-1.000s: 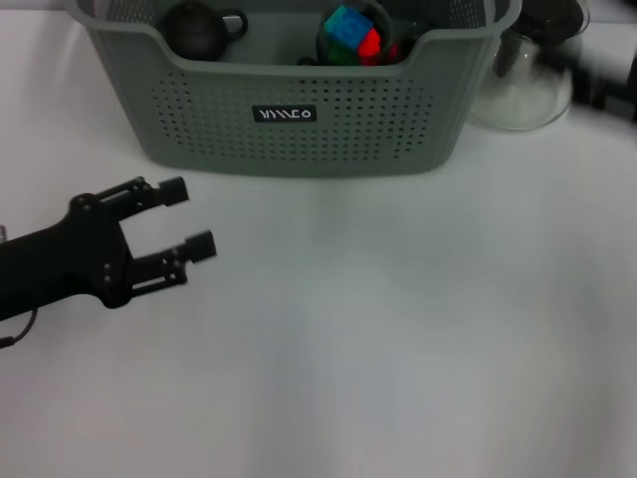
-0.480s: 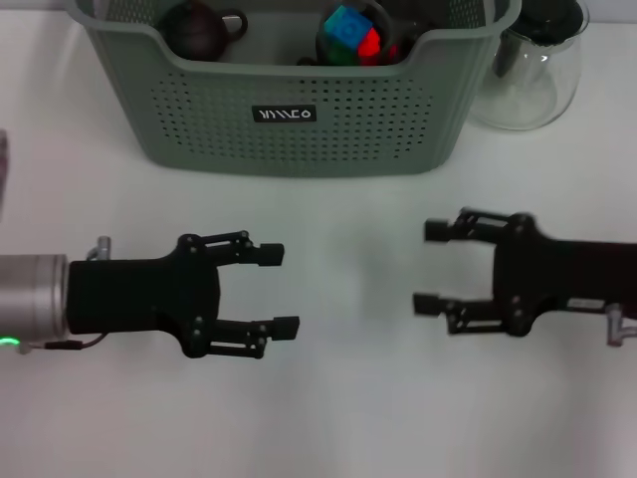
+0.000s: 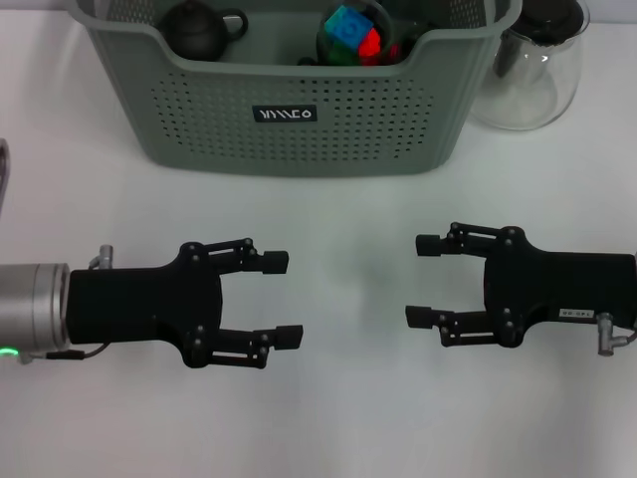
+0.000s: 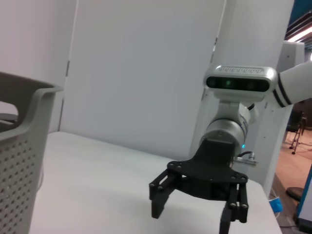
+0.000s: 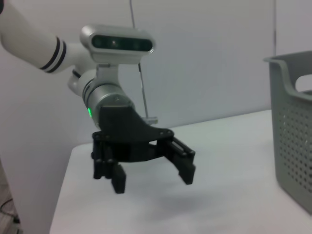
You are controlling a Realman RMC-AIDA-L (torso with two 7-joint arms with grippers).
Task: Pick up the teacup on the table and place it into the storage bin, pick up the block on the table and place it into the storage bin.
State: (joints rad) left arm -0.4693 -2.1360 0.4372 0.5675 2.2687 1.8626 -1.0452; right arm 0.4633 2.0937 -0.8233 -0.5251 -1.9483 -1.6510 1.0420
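The bin (image 3: pixel 299 110) stands at the far side of the white tabletop (image 3: pixel 338 418), its black label facing the robot. Inside it, near the bin's left end, sits the dark teacup (image 3: pixel 199 27), and toward its right end the block (image 3: pixel 353 30) — blue and red pieces, seemingly resting in a dark round dish, though the rim of the bin hides most of that. Just beside the bin's right end stands a clear glass pitcher (image 3: pixel 532 70). Nearer the robot than the bin, both arms hang over bare tabletop, well apart from the bin and from each other. The left pincer (image 3: pixel 282 300) points toward the right one, its two black fingers spread wide with nothing between them; the right pincer (image 3: pixel 422 280) mirrors it, likewise released and holding nothing. The left wrist view shows the right pincer (image 4: pixel 195 214) across the tabletop with its fingers splayed, and an end wall of the bin (image 4: pixel 24 161) at the frame's edge. The right wrist view shows the left pincer (image 5: pixel 151 178) hovering above its shadow — fingers apart — with the other end of the bin (image 5: pixel 292 126) beside it.
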